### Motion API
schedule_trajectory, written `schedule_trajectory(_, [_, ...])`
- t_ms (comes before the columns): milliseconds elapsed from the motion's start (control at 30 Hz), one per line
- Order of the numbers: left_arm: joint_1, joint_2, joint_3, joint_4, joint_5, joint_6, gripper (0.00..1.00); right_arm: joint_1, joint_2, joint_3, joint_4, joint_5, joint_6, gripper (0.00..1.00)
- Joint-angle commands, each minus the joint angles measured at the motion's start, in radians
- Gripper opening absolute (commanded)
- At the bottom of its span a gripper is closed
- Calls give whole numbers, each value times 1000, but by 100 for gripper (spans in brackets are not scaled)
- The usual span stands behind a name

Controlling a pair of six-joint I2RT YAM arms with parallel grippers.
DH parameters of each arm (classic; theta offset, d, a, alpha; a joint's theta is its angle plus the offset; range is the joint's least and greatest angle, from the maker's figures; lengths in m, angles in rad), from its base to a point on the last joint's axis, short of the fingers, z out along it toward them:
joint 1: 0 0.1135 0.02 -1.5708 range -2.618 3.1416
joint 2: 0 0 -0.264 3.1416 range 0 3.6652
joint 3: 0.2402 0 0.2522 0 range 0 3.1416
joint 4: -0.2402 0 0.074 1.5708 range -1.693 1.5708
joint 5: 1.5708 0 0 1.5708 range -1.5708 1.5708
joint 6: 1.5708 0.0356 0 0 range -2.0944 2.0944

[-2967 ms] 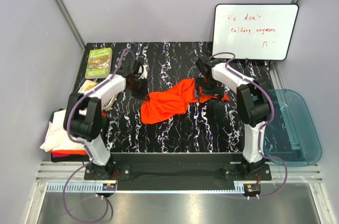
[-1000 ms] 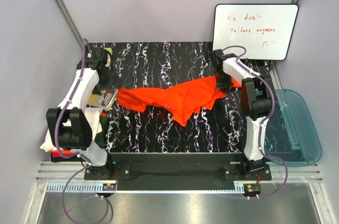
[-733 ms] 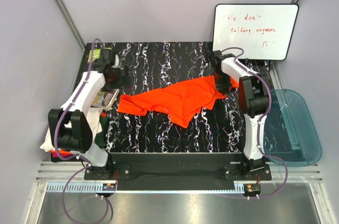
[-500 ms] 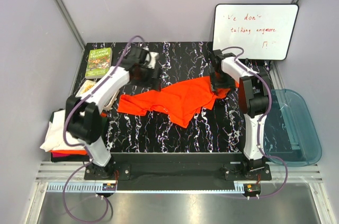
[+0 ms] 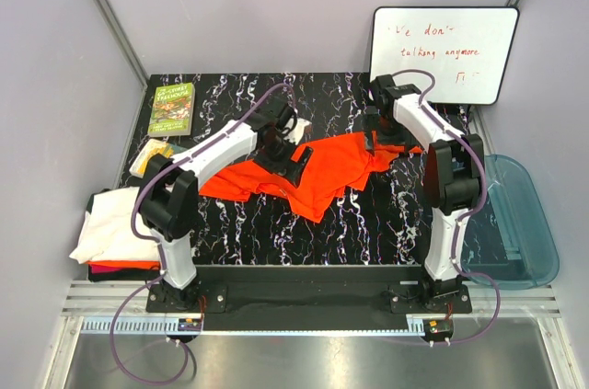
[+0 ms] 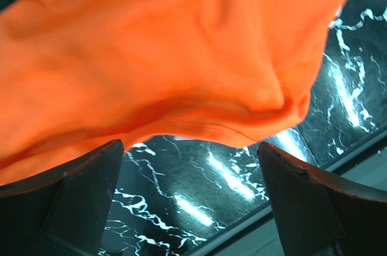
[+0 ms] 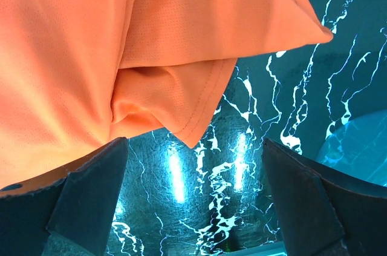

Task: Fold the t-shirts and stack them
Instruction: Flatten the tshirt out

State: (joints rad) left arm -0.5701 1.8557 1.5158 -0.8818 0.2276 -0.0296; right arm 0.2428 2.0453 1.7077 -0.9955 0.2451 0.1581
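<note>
The bright orange t-shirt (image 5: 327, 171) lies spread and rumpled across the middle of the black marbled table (image 5: 359, 223). My left gripper (image 5: 293, 157) hovers over the shirt's middle, open. In the left wrist view its fingers (image 6: 78, 189) stand wide apart, and the shirt's hem (image 6: 211, 129) lies beyond them, not between them. My right gripper (image 5: 385, 127) is open above the shirt's right end. In the right wrist view a sleeve corner (image 7: 193, 135) lies just ahead of the empty jaws. A white t-shirt (image 5: 110, 223) tops a pile at the table's left edge, over a red-orange one (image 5: 120, 265).
A small green book (image 5: 172, 108) lies at the back left, with a small yellowish item (image 5: 152, 157) in front of it. A whiteboard (image 5: 442, 53) leans at the back right. A translucent blue tub (image 5: 511, 219) sits off the table's right edge.
Both grippers opened and let go of the orange shirt, which now rests flat. The left arm swung from the table's left edge to over the shirt's middle. The right gripper drew back slightly.
</note>
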Motion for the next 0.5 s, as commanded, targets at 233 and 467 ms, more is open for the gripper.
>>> schedule_trajectory(233, [-43,-59,-66,-40,-11,-78,99,-2,-43,-14,-28,2,-2,100])
schedule_trajectory(467, [-119,37,-60,6,-39,-101,99,-2,-46,-5,-28,-38,-8,100])
